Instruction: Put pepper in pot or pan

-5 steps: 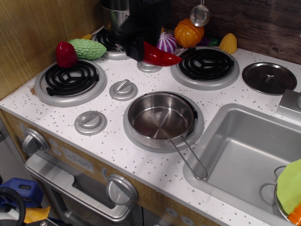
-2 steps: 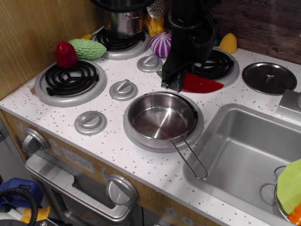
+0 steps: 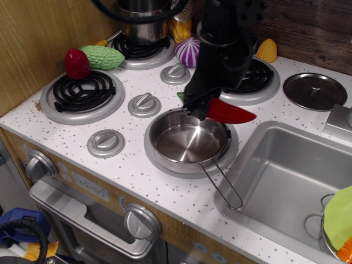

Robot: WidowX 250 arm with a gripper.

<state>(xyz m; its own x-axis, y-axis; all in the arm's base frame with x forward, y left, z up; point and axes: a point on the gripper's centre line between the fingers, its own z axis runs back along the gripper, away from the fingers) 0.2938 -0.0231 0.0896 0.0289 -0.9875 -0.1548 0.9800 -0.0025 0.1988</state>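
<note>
We're still gripping the pepper (image 3: 228, 113) in the gripper (image 3: 199, 108), and it's dropped lower and closer since a moment ago, now hanging over the back rim of the pan (image 3: 187, 142). Looks like we're nearly ready to let go.

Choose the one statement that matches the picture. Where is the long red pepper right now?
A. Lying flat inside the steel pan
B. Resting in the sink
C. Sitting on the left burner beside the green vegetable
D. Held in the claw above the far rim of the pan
D: the claw grips the pepper near its stem end, over the far rim of the pan, which holds nothing.
</note>
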